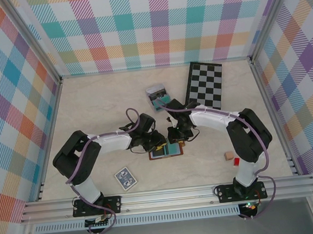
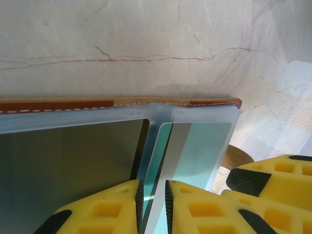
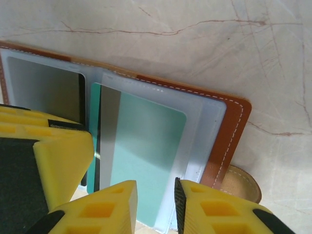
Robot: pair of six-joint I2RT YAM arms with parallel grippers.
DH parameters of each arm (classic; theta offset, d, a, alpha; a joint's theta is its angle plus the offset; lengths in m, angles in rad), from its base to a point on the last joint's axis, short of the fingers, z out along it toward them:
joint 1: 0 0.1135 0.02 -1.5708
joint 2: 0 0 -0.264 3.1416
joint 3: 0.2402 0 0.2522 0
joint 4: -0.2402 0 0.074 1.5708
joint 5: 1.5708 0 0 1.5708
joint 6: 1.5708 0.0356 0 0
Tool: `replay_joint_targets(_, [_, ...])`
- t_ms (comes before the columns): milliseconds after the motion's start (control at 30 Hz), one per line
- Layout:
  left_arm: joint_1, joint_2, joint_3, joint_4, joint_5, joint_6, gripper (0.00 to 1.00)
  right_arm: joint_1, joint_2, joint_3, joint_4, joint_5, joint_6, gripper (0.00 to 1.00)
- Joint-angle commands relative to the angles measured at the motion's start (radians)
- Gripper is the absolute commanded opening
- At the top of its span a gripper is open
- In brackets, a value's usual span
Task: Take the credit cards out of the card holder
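The brown leather card holder (image 1: 155,156) lies open on the table between both grippers. Its leather rim (image 3: 229,131) and snap tab (image 3: 243,183) show in the right wrist view. Clear pockets hold a teal credit card (image 3: 146,146) with a grey stripe and a dark grey card (image 3: 44,90). My left gripper (image 2: 153,195) is part open over the raised clear pocket leaf beside the teal card (image 2: 204,151), at the holder's near edge (image 1: 158,144). My right gripper (image 3: 156,195) stands open, its pads above the teal card's right edge. The left fingers (image 3: 53,161) sit close on its left.
A black-and-white chessboard mat (image 1: 204,84) lies at the back right, with a grey-and-teal small box (image 1: 157,93) left of it. A blue patterned deck (image 1: 125,177) lies near the front left. Two small blocks (image 1: 229,156) sit by the right arm's base.
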Motion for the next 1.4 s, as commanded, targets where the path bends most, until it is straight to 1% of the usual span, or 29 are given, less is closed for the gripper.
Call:
replay_joint_targets(0, [0.005, 0.022, -0.016, 0.024, 0.026, -0.006, 0.2, 0.0, 0.024, 0.01, -0.017, 0.017, 0.006, 0.27])
replay_joint_targets(400, [0.015, -0.003, -0.064, 0.029, 0.01, -0.004, 0.19, 0.0, 0.073, -0.004, -0.003, 0.021, 0.008, 0.23])
replay_joint_targets(533, [0.027, -0.031, -0.071, -0.014, -0.021, 0.016, 0.18, -0.001, 0.075, -0.005, -0.003, 0.024, 0.008, 0.22])
replay_joint_targets(600, [0.027, -0.027, -0.065, -0.047, -0.034, 0.031, 0.17, -0.001, 0.079, -0.005, -0.003, 0.024, 0.009, 0.21])
replay_joint_targets(667, [0.028, -0.019, -0.071, -0.044, -0.035, 0.035, 0.16, -0.001, 0.08, -0.003, -0.003, 0.024, 0.009, 0.21])
replay_joint_targets(933, [0.028, 0.026, -0.106, 0.102, 0.04, 0.001, 0.18, -0.001, 0.086, 0.007, -0.011, 0.008, 0.0, 0.19])
replay_joint_targets(1167, [0.033, 0.035, -0.116, 0.161, 0.083, 0.007, 0.18, -0.001, 0.097, -0.001, -0.011, 0.0, -0.003, 0.18])
replay_joint_targets(1367, [0.039, 0.022, -0.131, 0.224, 0.143, 0.015, 0.16, -0.001, 0.102, 0.005, -0.016, -0.001, -0.005, 0.18])
